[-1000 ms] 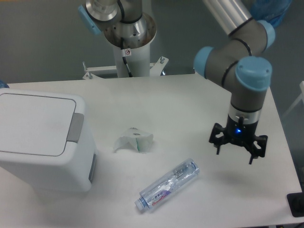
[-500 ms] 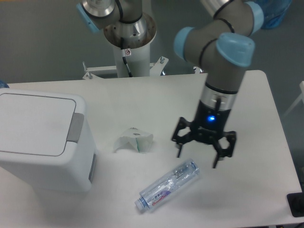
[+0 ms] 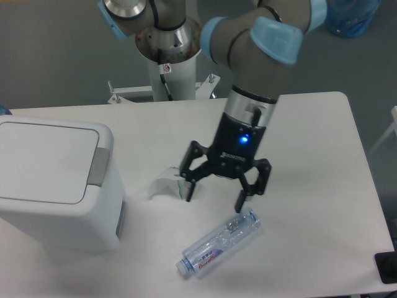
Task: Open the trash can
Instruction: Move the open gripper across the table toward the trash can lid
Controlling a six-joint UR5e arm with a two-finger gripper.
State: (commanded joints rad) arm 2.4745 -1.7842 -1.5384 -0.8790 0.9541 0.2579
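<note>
Gripper [image 3: 215, 194] spread, partly hiding crumpled paper [image 3: 162, 183], trash can [image 3: 53, 183] lidded

The bin [image 3: 53, 186] is white with a grey tab [image 3: 98, 167]. The gripper [image 3: 215, 196] is black with a blue light; the arm [image 3: 260, 46] is grey with pale blue caps. The clear bottle [image 3: 218, 242] bears a blue-and-red label.

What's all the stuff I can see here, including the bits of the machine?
trash can: one, white with grey push tab, lid shut, left side of table
crumpled paper: one, white with green mark, table middle, partly behind a gripper finger
plastic bottle: one, clear, lying on its side near the front edge
table: one, white
robot base: one, white column behind the table
gripper: one, black, open, above the table between paper and bottle
</note>
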